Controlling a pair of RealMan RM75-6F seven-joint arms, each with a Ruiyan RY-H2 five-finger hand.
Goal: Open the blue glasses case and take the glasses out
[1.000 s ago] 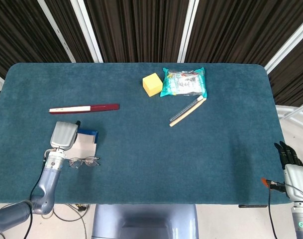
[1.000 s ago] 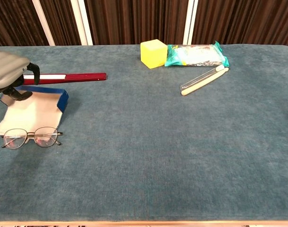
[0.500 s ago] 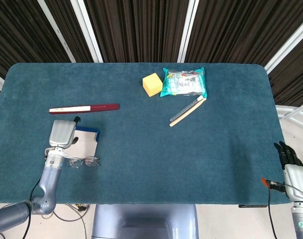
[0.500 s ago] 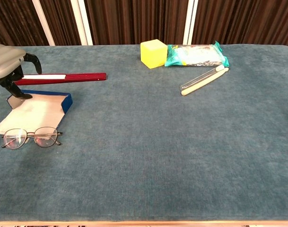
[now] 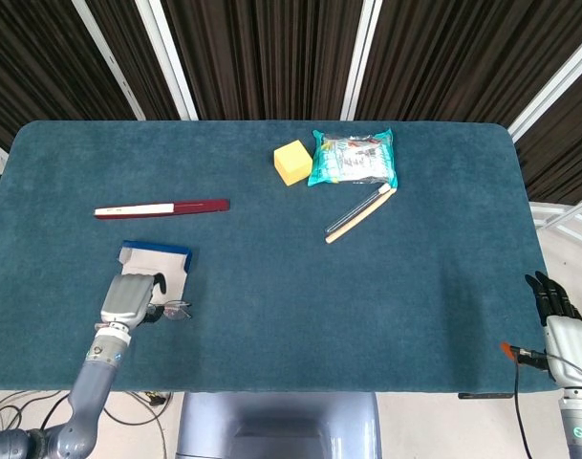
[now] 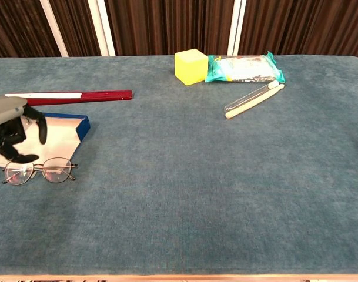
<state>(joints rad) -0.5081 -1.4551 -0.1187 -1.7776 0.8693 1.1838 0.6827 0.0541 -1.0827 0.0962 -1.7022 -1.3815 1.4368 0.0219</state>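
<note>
Down at the lower left of the chest view we've got the glasses (image 6: 40, 171) lying out on the table (image 6: 184, 194), just in front of the open blue case (image 6: 56, 131). Our left hand (image 6: 11, 132) sits right over the glasses' left lens, fingers curled down and holding nothing we can see. Our right hand (image 5: 558, 311) is off the table at the lower right of the head view, fingers straight and together. Farther back: a long, flat red-and-white thing, a clear tube and a pale stick, a yellow cube (image 6: 191, 66) and a snack bag (image 6: 243, 68).
</note>
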